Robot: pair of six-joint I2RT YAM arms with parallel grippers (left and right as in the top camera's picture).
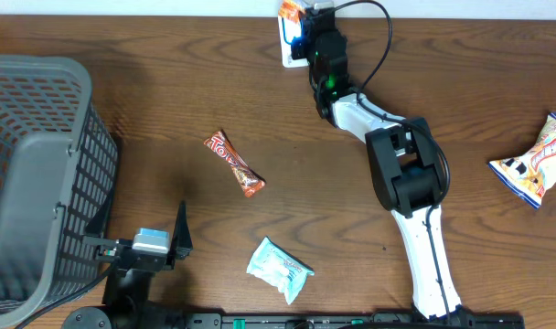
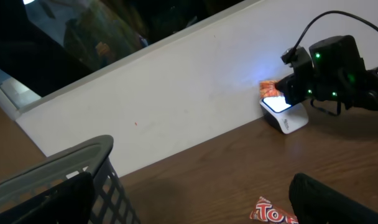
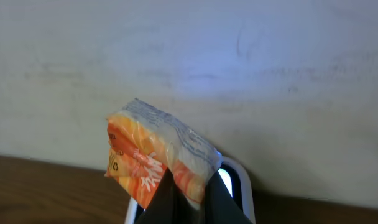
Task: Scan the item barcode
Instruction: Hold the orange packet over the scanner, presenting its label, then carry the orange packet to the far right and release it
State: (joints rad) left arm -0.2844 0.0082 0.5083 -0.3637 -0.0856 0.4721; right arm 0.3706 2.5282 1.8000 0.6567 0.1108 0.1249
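Note:
An orange and white snack packet (image 3: 153, 148) is pinched at its lower edge by my right gripper (image 3: 188, 198), which is shut on it. The packet hangs just in front of the white barcode scanner (image 3: 236, 184), whose window glows blue-white. From overhead, the packet (image 1: 291, 11) and scanner (image 1: 290, 47) sit at the table's far edge by the wall, with the right gripper (image 1: 305, 27) over them. In the left wrist view the scanner (image 2: 286, 116) glows far off. My left gripper (image 1: 139, 222) is open and holds nothing, near the front left.
A grey mesh basket (image 1: 31, 174) fills the left side, close to the left gripper. On the table lie a red-brown candy bar (image 1: 234, 164), a light blue packet (image 1: 279, 268) and a white and yellow chip bag (image 1: 537, 161). A white wall borders the far edge.

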